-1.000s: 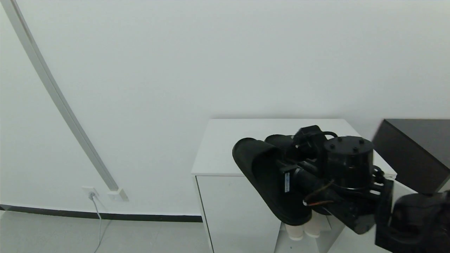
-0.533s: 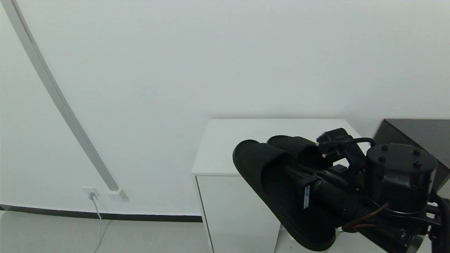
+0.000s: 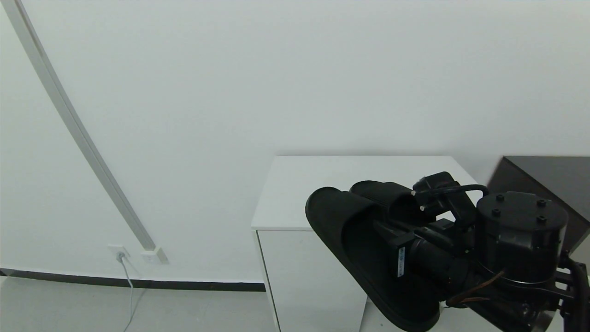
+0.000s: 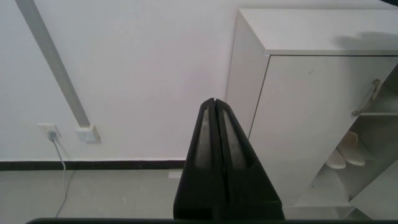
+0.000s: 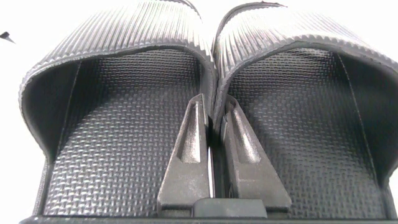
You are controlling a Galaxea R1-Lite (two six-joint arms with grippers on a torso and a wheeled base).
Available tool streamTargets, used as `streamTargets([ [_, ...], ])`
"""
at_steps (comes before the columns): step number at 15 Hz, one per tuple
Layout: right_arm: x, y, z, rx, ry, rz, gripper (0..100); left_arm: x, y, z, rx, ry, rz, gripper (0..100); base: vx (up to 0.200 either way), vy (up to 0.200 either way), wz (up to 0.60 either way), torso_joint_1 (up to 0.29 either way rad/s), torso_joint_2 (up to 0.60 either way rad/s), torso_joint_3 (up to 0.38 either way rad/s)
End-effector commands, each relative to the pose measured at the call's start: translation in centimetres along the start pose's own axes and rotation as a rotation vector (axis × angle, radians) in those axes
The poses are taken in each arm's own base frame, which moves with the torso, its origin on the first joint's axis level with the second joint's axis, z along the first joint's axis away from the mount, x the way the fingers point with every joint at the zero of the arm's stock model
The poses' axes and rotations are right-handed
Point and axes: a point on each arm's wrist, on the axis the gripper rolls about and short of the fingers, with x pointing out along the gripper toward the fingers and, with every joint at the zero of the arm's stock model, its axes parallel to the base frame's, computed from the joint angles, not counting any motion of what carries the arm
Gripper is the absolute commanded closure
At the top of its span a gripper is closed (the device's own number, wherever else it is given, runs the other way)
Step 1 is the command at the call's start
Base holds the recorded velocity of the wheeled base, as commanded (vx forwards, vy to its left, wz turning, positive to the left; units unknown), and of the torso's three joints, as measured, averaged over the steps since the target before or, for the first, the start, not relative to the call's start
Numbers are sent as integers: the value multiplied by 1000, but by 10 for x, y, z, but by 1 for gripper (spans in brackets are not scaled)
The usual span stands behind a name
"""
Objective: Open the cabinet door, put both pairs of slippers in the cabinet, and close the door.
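The right arm (image 3: 521,240) lies across the lower right of the head view, its wrist pointing left and away. The right gripper (image 5: 214,109) has its two fingers (image 5: 189,155) drawn close together, pinching the touching inner edges of a pair of black slippers (image 5: 124,155) held in the air. The left gripper (image 4: 215,109) has its fingers pressed flat together, holding nothing.
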Motion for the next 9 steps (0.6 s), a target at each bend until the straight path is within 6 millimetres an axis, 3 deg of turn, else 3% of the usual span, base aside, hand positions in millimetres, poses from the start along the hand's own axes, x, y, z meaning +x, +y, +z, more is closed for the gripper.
streamTargets([
  [1,2,0,-2,-3,8,-2,100,0,0,0,-1,0,0,100,-200,0,0,7,2,2],
  [9,2,0,-3,-4,10,-2,100,0,0,0,-1,0,0,100,-200,0,0,2,5,2],
])
